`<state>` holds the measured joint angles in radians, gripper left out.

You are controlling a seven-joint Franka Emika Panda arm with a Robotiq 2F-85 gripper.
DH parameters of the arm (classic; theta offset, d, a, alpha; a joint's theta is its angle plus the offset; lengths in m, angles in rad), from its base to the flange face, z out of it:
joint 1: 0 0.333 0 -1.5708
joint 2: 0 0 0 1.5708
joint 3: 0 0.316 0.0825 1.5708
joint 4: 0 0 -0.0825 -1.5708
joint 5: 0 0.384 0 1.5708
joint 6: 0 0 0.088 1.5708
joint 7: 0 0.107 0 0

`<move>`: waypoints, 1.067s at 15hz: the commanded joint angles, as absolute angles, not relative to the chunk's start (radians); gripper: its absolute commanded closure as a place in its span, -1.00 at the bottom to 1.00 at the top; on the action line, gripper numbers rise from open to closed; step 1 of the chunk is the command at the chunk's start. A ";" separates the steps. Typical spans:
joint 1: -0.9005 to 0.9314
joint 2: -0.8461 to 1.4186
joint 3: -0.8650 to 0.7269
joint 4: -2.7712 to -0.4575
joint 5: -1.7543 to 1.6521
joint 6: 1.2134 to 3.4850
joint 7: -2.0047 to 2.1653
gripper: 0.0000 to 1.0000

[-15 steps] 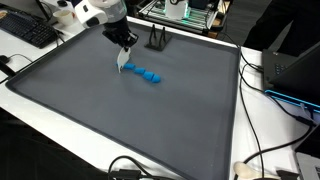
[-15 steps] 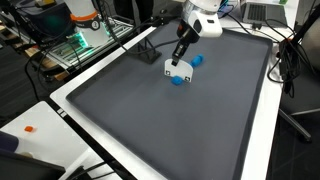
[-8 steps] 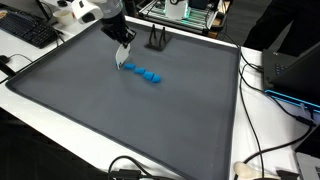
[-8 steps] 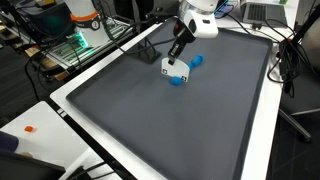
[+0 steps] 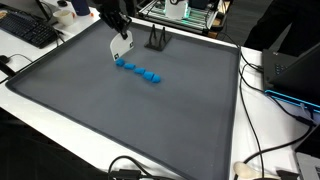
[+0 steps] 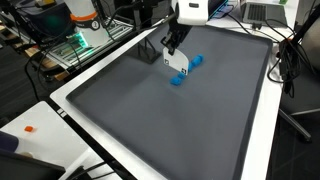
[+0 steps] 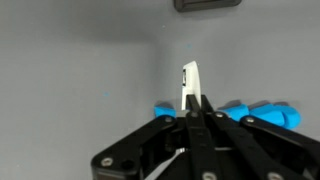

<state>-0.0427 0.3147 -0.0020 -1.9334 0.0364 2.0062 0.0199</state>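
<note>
My gripper [image 5: 120, 37] is shut on a thin white card [image 5: 121, 49] and holds it upright a little above the grey mat [image 5: 120, 110]. A row of several small blue blocks [image 5: 140, 71] lies on the mat just below and beside the card. In the other exterior view the gripper [image 6: 172, 45] holds the card [image 6: 177, 62] over the blue blocks [image 6: 196, 61]. In the wrist view the card [image 7: 189, 82] sticks out edge-on past the closed fingertips [image 7: 195, 106], with blue blocks [image 7: 262, 113] behind them on both sides.
A small black stand [image 5: 157, 39] sits at the mat's far edge near the gripper; it also shows in the wrist view [image 7: 205, 5]. A keyboard [image 5: 27, 30], cables [image 5: 262, 80] and equipment racks surround the white table border [image 5: 262, 130].
The gripper has risen with the white card and shifted slightly toward the mat's far edge, off the blue blocks. The blocks have stayed in place.
</note>
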 commanded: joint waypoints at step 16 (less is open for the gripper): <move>-0.040 0.047 -0.041 -2.341 0.423 2.130 0.539 0.98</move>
